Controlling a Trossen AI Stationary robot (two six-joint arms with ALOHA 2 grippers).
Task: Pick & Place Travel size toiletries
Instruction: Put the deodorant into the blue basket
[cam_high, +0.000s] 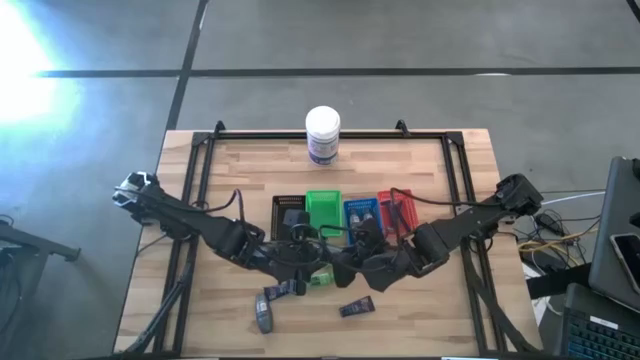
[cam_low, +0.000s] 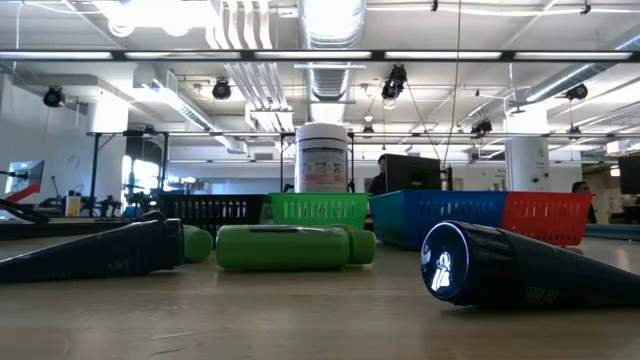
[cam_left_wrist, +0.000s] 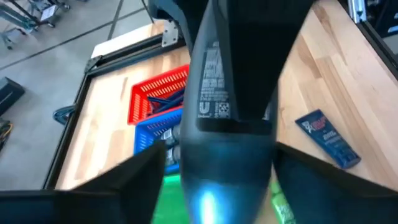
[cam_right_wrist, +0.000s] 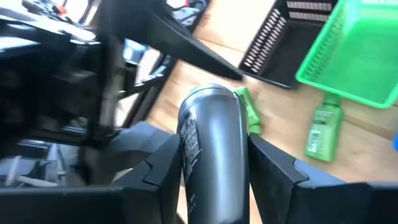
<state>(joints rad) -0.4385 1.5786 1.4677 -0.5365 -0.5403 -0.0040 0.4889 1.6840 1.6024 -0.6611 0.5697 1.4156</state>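
Table (cam_high: 470, 300): wooden top. Both my arms reach in over its middle, and the grippers meet just in front of the row of trays.

White jar (cam_high: 322, 133): upright at the far edge, well beyond both grippers.

Trays: black tray (cam_high: 288, 212), green tray (cam_high: 323, 207), blue tray (cam_high: 360, 212) and red tray (cam_high: 396, 209) sit side by side, just beyond my fingertips.

Left gripper (cam_left_wrist: 217, 168): opening around a dark navy tube (cam_left_wrist: 227, 81). The tube stands out lengthwise between my fingers (cam_left_wrist: 124, 180), its printed label facing the wrist camera.

Right gripper (cam_right_wrist: 214, 162): clamped on a grey oval bottle (cam_right_wrist: 211, 143), which is pinched on both sides by my fingers (cam_right_wrist: 277, 168).

Loose toiletries on the table:
- A green bottle (cam_right_wrist: 323, 130) lies flat ahead of the right gripper, just short of the green tray.
- A green packet (cam_right_wrist: 249, 112) lies just behind the held grey bottle.
- A second navy tube (cam_high: 356, 308) lies near the right gripper, on the side away from the trays.
- A third navy tube (cam_high: 283, 291) and a second grey bottle (cam_high: 263, 316) lie near the left gripper, on that same side.
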